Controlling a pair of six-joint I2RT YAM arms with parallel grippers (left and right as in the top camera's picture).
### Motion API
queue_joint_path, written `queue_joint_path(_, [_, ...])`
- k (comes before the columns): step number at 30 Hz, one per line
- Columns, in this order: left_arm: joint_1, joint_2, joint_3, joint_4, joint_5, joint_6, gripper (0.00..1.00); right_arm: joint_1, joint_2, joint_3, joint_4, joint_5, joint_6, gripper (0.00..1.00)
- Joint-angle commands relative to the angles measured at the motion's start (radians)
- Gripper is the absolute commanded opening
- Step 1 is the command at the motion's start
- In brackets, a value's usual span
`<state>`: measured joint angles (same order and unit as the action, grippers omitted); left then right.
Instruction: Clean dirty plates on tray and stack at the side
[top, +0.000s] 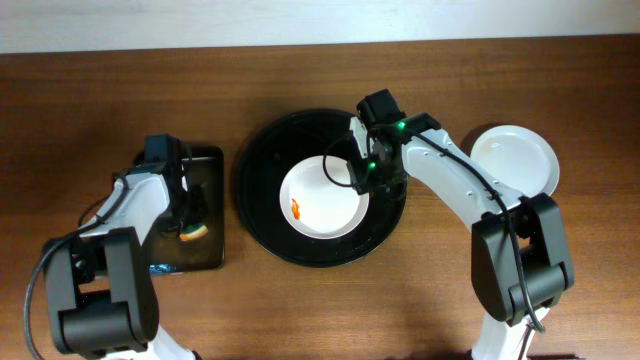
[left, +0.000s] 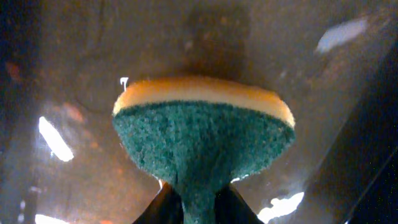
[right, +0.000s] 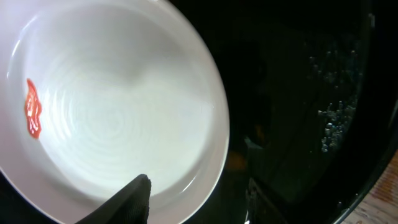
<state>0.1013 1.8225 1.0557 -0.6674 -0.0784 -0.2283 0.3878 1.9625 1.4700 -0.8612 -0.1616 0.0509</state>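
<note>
Where the left arm bends over the small rectangular tray (top: 210, 252) at the left of the table (top: 320, 310), the left gripper (top: 188, 222) points down at it. Its fingers (left: 163, 208) are pinched narrowly on the green scouring side of a sponge (left: 202, 134), with the yellow layer facing away. The sponge (top: 194, 232) is just above or touching the glossy tray floor; the wrist view does not settle which.

At centre lies the round tray (top: 260, 180), with one plate (top: 322, 197) resting inside it. An orange smear (top: 297, 209) marks the left part of the plate's well.

The right gripper (top: 357, 182) is at the plate's right edge. In the wrist view its fingers (right: 134, 199) stand apart and appear to straddle the white rim without clamping it. The far finger is dark against the black round tray (right: 298, 93), and the smear (right: 32, 115) shows across the plate (right: 118, 106).

Farther right, a second plate (top: 515, 160) sits on the bare wood, off the round tray, with no smear visible.
</note>
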Motion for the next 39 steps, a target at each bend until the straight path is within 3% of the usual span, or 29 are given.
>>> queue_joint_path(1, [0.000, 0.022, -0.054, 0.045, 0.013, -0.002, 0.19, 0.004, -0.031, 0.019, -0.019, -0.019, -0.036, 0.51])
queue_joint_path(6, [0.000, -0.111, 0.062, -0.142, 0.056, -0.002, 0.21, 0.004, -0.032, 0.019, -0.025, -0.019, -0.036, 0.51])
queue_joint_path(9, [0.000, -0.209, 0.068, -0.135, 0.025, -0.002, 0.20, 0.004, -0.032, 0.019, -0.035, -0.019, -0.035, 0.51])
queue_joint_path(11, [0.000, -0.206, 0.053, -0.117, -0.042, -0.002, 0.09, 0.004, -0.032, 0.019, -0.038, -0.019, -0.035, 0.51])
queue_joint_path(13, [0.000, -0.195, -0.002, -0.070, -0.047, -0.002, 0.08, 0.004, -0.032, 0.019, -0.039, -0.019, -0.035, 0.51])
queue_joint_path(15, [0.001, -0.183, -0.057, -0.046, -0.062, -0.054, 0.39, 0.004, -0.032, 0.019, -0.044, -0.019, -0.035, 0.51])
queue_joint_path(17, [0.002, -0.154, -0.109, 0.035, -0.059, -0.146, 0.39, 0.004, -0.032, 0.019, -0.048, -0.019, -0.035, 0.51])
queue_joint_path(20, [0.002, -0.089, -0.128, 0.118, -0.016, -0.164, 0.38, 0.004, -0.032, 0.019, -0.048, -0.019, -0.032, 0.51])
queue_joint_path(21, [0.002, -0.058, -0.128, 0.133, -0.015, -0.164, 0.35, 0.004, -0.032, 0.019, -0.048, -0.019, -0.016, 0.51])
queue_joint_path(25, [0.002, 0.010, -0.128, 0.133, -0.014, -0.164, 0.04, 0.004, -0.032, 0.019, -0.048, -0.020, -0.010, 0.51])
queue_joint_path(26, [0.002, 0.006, -0.120, 0.133, -0.016, -0.164, 0.00, 0.004, -0.032, 0.019, -0.048, -0.020, -0.010, 0.51])
queue_joint_path(28, [0.002, -0.001, -0.096, 0.123, -0.016, -0.158, 0.00, 0.004, -0.032, 0.019, -0.048, -0.019, -0.010, 0.51])
queue_joint_path(31, [0.002, -0.045, -0.012, 0.059, -0.022, -0.038, 0.00, 0.004, -0.032, 0.019, -0.048, -0.019, -0.010, 0.51])
queue_joint_path(37, [0.002, -0.236, 0.041, -0.052, -0.023, 0.001, 0.00, 0.004, -0.031, 0.019, -0.021, 0.072, -0.012, 0.52])
queue_joint_path(39, [0.002, -0.280, 0.041, -0.065, -0.007, 0.003, 0.00, 0.003, -0.023, 0.019, 0.021, 0.103, -0.077, 0.47])
